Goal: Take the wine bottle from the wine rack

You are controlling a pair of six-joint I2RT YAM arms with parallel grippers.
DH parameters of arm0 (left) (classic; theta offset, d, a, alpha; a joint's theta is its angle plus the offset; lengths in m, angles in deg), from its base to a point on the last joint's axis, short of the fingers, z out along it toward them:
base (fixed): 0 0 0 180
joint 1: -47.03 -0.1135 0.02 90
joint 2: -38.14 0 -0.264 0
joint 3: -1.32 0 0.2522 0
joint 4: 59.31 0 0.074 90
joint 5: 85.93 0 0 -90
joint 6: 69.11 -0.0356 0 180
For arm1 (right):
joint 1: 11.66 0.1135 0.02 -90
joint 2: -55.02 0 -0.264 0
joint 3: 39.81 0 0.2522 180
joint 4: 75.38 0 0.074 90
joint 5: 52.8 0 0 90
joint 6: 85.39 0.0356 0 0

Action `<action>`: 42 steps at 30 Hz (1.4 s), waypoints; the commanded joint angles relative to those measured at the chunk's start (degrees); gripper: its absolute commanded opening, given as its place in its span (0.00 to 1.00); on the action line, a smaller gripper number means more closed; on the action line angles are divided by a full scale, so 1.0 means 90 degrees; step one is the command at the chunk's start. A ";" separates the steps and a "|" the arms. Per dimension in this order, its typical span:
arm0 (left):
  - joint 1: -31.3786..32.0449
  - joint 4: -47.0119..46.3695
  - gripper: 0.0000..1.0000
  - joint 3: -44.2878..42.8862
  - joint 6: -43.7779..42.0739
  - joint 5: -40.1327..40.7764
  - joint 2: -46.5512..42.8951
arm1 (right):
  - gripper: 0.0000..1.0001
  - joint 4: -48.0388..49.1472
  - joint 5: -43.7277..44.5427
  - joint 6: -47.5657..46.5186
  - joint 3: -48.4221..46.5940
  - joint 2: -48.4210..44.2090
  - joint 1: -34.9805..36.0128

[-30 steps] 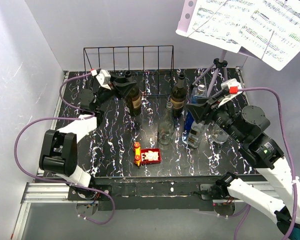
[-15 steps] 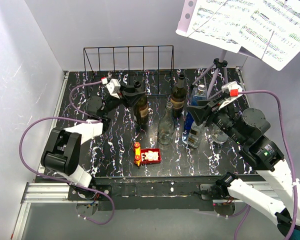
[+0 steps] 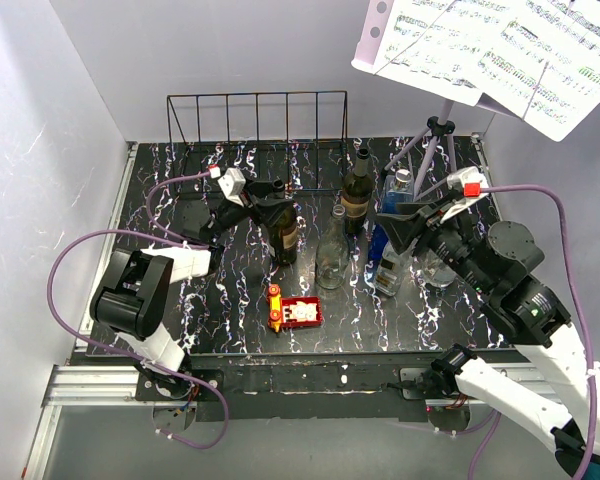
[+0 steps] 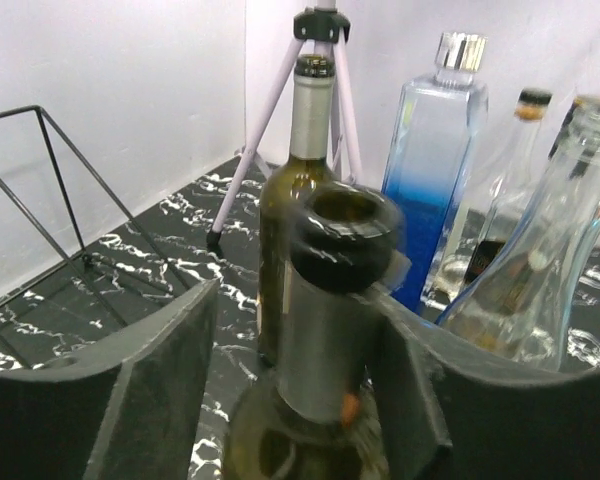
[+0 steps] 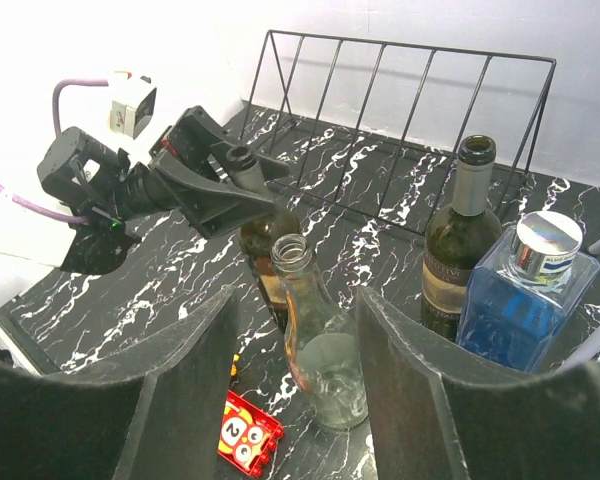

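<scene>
Marbled black table (image 3: 205, 305) | left arm (image 3: 170, 262) extended low, left gripper (image 3: 270, 192) apart around wine bottle (image 3: 285, 238) neck | right gripper (image 3: 390, 222) apart, raised

Lighting bright, even, diffuse; shadows faint. Left wrist view: wine bottle (image 4: 325, 330) neck blurred, blue bottle (image 4: 430, 180) behind it sharp. Small glints on the clear bottle (image 4: 550, 250) right of it. Other views sharp.

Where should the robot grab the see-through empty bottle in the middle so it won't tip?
By its thin neck, just under the lip, coming from the near side. The clear bottle stands upright and its neck is slim enough for the jaws. The blue bottle and a dark bottle crowd its right and back; the near side looks freer.
</scene>
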 commanded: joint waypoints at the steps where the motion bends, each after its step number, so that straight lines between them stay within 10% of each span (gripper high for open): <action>1: 0.0026 -0.0310 0.63 -0.0013 -0.0061 0.0040 -0.0211 | 0.58 0.0150 0.0130 -0.0021 0.0004 -0.0108 0.0029; 4: 0.0017 -0.0085 0.98 -0.0032 -0.0110 0.0040 -0.0396 | 0.58 0.0121 0.0130 -0.0021 0.0004 -0.0137 0.0029; 13: 0.0017 0.1914 0.98 -0.0627 -0.0656 -0.0185 -0.1421 | 0.58 -0.0581 0.0364 -0.0080 -0.0083 -0.0264 0.0029; 21: 0.0026 0.6102 0.98 -0.1799 -0.1544 -0.0206 -0.3041 | 0.64 -0.1929 0.0909 0.0339 -0.0337 -0.0664 0.0029; 32: 0.0026 0.9542 0.98 -0.1059 -0.1810 0.0898 -0.6537 | 0.75 -0.3052 0.0970 0.1716 -0.0552 -0.0879 0.0020; 42: 0.0017 0.9945 0.98 -0.0238 -0.1184 0.2197 -0.8316 | 0.81 -0.3248 0.1057 0.1786 -0.0552 -0.0587 0.0029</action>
